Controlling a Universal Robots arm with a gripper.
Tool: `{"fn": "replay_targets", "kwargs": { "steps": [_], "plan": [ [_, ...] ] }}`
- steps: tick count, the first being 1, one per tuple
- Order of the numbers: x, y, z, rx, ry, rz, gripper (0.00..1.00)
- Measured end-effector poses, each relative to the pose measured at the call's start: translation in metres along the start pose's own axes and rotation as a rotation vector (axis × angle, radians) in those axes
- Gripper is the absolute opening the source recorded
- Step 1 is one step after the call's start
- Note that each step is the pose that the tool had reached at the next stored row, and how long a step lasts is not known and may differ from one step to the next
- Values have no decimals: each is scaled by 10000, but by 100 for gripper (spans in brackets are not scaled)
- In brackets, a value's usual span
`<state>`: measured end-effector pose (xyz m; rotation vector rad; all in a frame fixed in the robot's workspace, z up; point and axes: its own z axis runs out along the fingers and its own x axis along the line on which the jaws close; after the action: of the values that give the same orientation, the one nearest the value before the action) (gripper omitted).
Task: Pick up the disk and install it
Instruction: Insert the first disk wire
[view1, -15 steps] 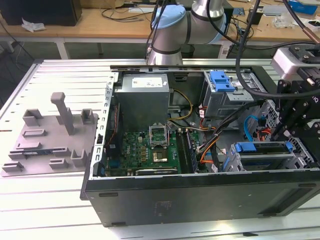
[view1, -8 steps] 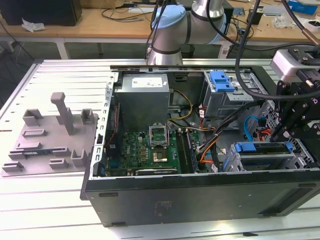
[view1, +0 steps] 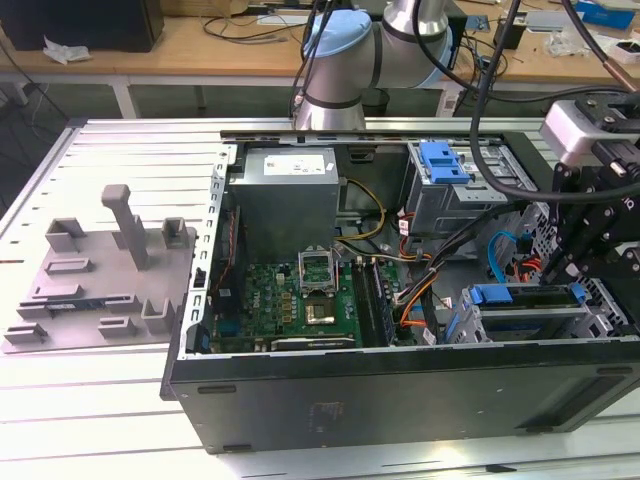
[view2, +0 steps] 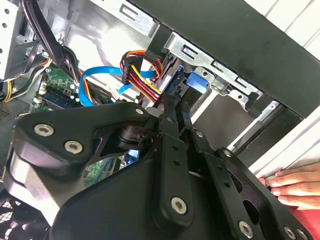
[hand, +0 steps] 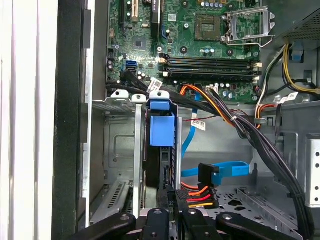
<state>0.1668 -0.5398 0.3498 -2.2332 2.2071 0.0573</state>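
Blue-framed, the flat silver metal disk (hand: 161, 150) stands on edge in the grey metal bay slot of the open computer case (view1: 400, 395), its long axis running straight away from your black claw (hand: 169, 212), whose fingers sit pinched on its near edge.

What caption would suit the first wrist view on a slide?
Gripper poised over the blue-framed disk standing on edge in the drive bay of an open computer case, motherboard beyond.

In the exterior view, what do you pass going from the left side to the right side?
Grey plate with posts → silver power box → green circuit board → grey drive cage with blue latch → disk with blue frame → black gripper.
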Motion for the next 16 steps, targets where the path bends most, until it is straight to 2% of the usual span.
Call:
{"fn": "replay_targets", "kwargs": {
  "steps": [16],
  "plan": [
    [5,-6,47,0,0,1,17]
  ]
}}
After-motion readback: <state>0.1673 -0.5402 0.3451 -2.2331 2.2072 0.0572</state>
